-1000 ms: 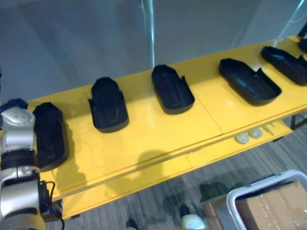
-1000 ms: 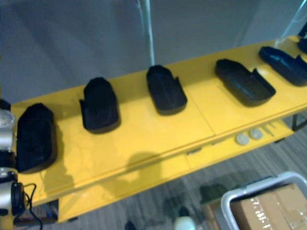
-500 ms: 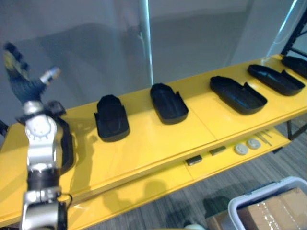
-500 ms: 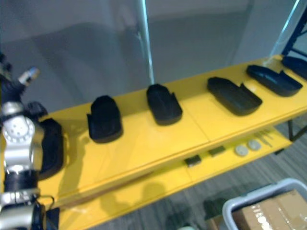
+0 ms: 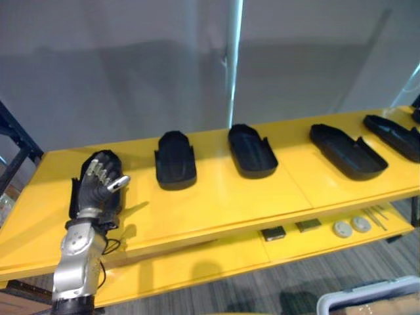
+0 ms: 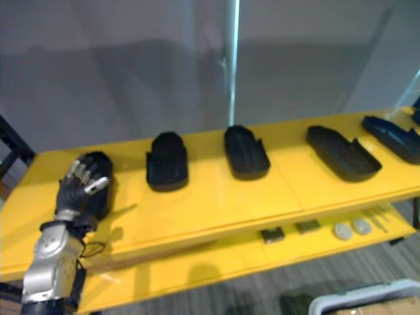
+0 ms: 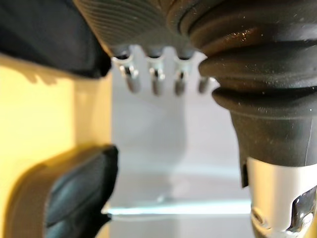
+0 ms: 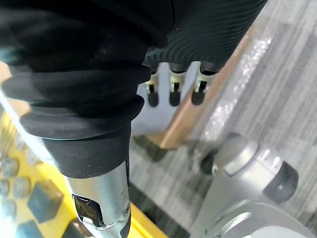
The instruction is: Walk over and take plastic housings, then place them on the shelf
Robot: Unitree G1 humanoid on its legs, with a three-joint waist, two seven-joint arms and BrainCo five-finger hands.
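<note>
Hovering in front of the leftmost housing (image 5: 113, 159) on the yellow shelf (image 5: 216, 203), the left hand (image 5: 98, 190) holds nothing — fingers loosely bent, thumb out. More housings (image 5: 252, 151) lie spaced along it. The right hand (image 8: 208, 25) hangs relaxed and empty above the floor (image 8: 277, 99).

Two small dark blocks (image 5: 273, 233) are laid side by side, with two grey discs (image 5: 342, 228) set near them. A white bin's rim (image 5: 367, 293) is seen over grey carpet (image 5: 262, 289).
</note>
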